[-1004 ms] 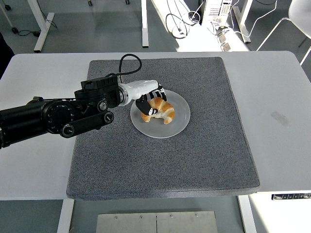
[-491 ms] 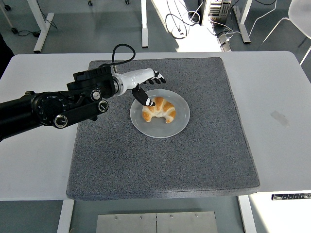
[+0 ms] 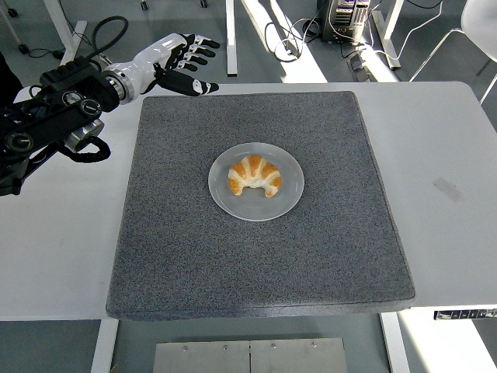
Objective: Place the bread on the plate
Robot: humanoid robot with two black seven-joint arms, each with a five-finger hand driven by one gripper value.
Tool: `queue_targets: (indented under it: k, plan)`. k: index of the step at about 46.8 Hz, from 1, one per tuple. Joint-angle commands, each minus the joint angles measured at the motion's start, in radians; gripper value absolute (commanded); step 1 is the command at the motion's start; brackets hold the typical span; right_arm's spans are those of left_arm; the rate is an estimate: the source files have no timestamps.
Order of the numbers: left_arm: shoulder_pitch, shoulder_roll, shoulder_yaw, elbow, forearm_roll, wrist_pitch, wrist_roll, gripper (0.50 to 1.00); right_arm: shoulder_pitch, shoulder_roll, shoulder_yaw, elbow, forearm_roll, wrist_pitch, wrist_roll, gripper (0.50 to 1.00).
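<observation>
A golden croissant (image 3: 255,176) lies on a round translucent plate (image 3: 290,196) in the middle of a dark grey mat (image 3: 264,256). My left hand (image 3: 182,62) is raised at the upper left, beyond the mat's far left corner and well away from the plate. Its fingers are spread and hold nothing. The black left arm (image 3: 46,116) runs in from the left edge. The right arm is out of sight.
The mat lies on a white table (image 3: 450,194). Beyond the table's far edge there are desk legs, cables and a chair base on the floor.
My left hand let go of the croissant on the plate, lifted and drew back up and to the left, past the mat's far left corner. The croissant stays on the plate.
</observation>
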Motion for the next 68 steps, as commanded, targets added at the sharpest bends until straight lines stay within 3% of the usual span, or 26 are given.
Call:
queue_targets:
  k: [1, 6, 12, 28, 35, 44, 49, 53, 68]
  plan:
    - [0.045, -0.001, -0.003, 0.034, -0.051, 0.047, -0.058, 0.805, 0.0, 0.0, 0.0, 0.0, 0.0, 0.0, 0.0, 1.0]
    - [0.111, -0.005, -0.02, 0.079, -0.134, 0.1, -0.156, 0.799, 0.0, 0.0, 0.0, 0.0, 0.0, 0.0, 0.0, 1.0]
    - [0.178, -0.002, -0.078, 0.123, -0.235, 0.107, -0.245, 0.793, 0.0, 0.0, 0.0, 0.0, 0.0, 0.0, 0.0, 1.0]
    - [0.293, -0.001, -0.227, 0.148, -0.255, 0.099, -0.29, 0.793, 0.0, 0.0, 0.0, 0.0, 0.0, 0.0, 0.0, 1.0]
    - [0.332, -0.016, -0.297, 0.185, -0.258, 0.096, -0.336, 0.793, 0.0, 0.0, 0.0, 0.0, 0.0, 0.0, 0.0, 1.0]
    - [0.339, -0.135, -0.348, 0.332, -0.341, 0.075, -0.406, 0.792, 0.003, 0.0, 0.002, 0.011, 0.0, 0.003, 0.0, 1.0]
    - [0.339, -0.189, -0.365, 0.404, -0.445, 0.009, -0.454, 0.789, 0.001, 0.0, 0.0, 0.005, 0.0, 0.001, 0.0, 1.0]
    - [0.339, -0.209, -0.37, 0.415, -0.511, -0.033, -0.472, 0.784, -0.005, 0.0, 0.002, -0.003, 0.0, 0.0, 0.0, 1.0]
    - [0.341, -0.292, -0.42, 0.416, -0.545, -0.045, -0.514, 0.787, 0.003, 0.0, 0.011, 0.003, 0.0, 0.003, 0.0, 1.0]
